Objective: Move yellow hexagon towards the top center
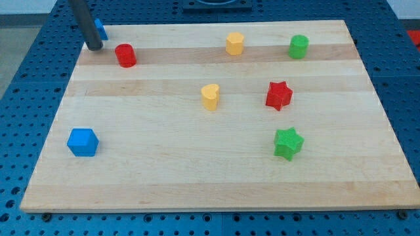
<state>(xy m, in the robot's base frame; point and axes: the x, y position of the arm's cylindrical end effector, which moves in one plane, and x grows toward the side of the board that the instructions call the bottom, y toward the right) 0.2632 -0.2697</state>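
Note:
The yellow hexagon stands near the view's top, slightly right of centre, on the wooden board. My tip is at the view's top left, far to the left of the yellow hexagon. The tip sits just left of a red cylinder and in front of a blue block that the rod partly hides.
A green cylinder stands right of the yellow hexagon. A yellow heart is at the centre, a red star to its right, a green star lower right, a blue cube lower left.

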